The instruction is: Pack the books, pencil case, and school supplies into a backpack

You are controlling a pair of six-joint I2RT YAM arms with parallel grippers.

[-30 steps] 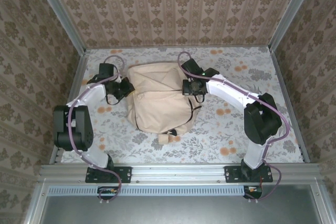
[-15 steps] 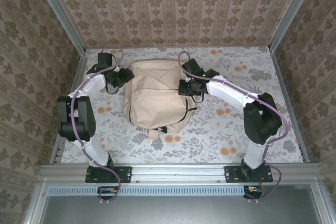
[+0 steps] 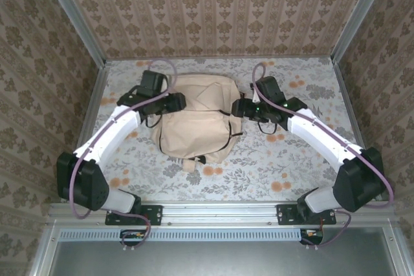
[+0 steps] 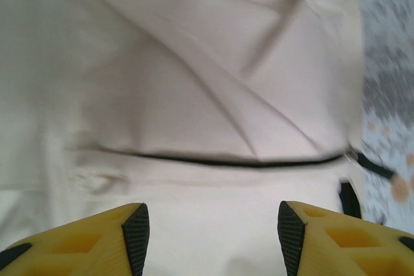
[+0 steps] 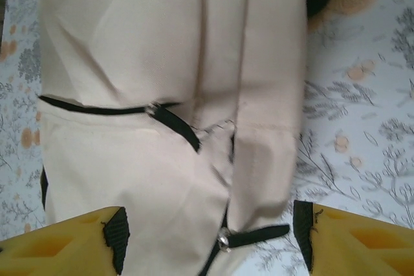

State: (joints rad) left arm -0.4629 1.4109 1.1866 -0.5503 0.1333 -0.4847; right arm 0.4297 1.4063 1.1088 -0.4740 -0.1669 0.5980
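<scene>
Backpack [image 3: 194,121] lies on the counter [image 3: 291,159], long axis near-to-far — left tool [image 3: 178,101] and right tool [image 3: 236,108] flank it, both spread, empty.

Looks like a robot test booth dressed up as a home: patterned brown wallpaper [image 3: 213,4] on three walls, bare aluminium posts [image 3: 71,14] at the corners, floral tablecloth [image 3: 284,159] underfoot, metal rail [image 3: 220,210] carrying bolted arm bases [image 3: 132,214].
</scene>
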